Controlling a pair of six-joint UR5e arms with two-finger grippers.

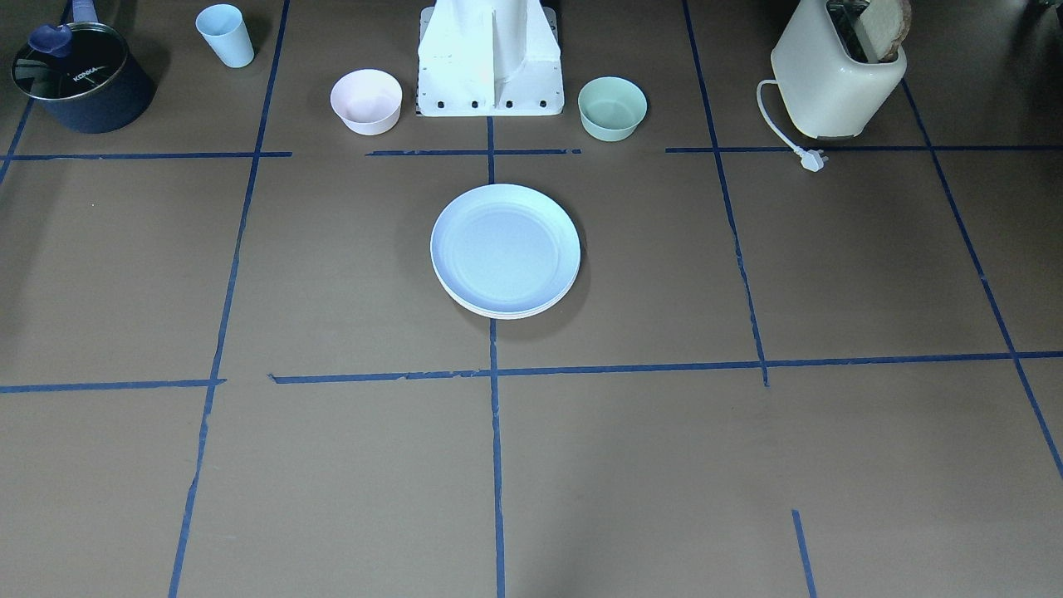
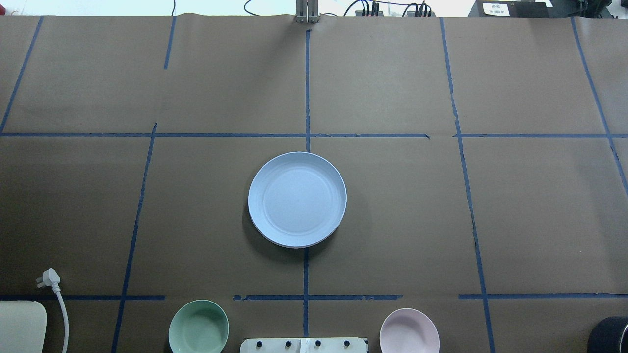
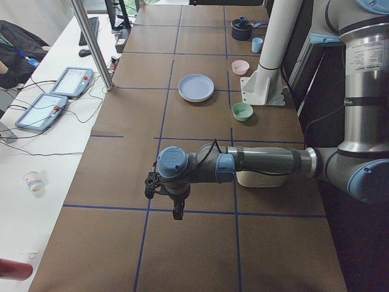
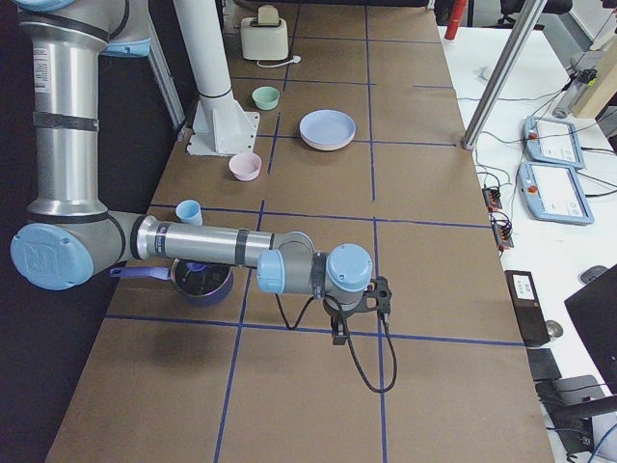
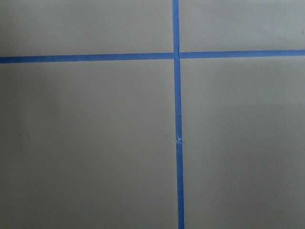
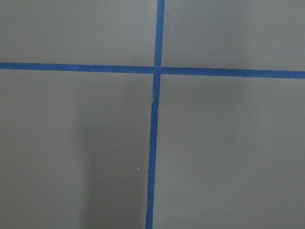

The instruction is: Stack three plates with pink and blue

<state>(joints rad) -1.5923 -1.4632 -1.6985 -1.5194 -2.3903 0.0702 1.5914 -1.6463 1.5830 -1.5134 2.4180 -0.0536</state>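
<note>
We see both arms only from the table's ends, so we cannot tell whether the left gripper [image 3: 177, 210] or the right gripper [image 4: 339, 333] has its fingers apart or together. Facing the robot, the toaster [image 1: 835, 83] at two o'clock holds bread [image 1: 884, 25], and the pot [image 1: 79, 83] at ten is lidded. At centre, the blue plate [image 1: 505, 247] hides the plates under it [image 1: 508, 315] except for a pale rim sliver. The pink bowl [image 1: 366, 101] and green bowl [image 1: 612, 108] show bare insides.

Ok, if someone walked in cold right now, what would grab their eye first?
The pale blue plate dead centre of the table, topping a stack whose paler rims peek out below. Then the left tool and right tool, each hanging well above an opposite table end, pointing down at taped paper, far from the stack.
</note>
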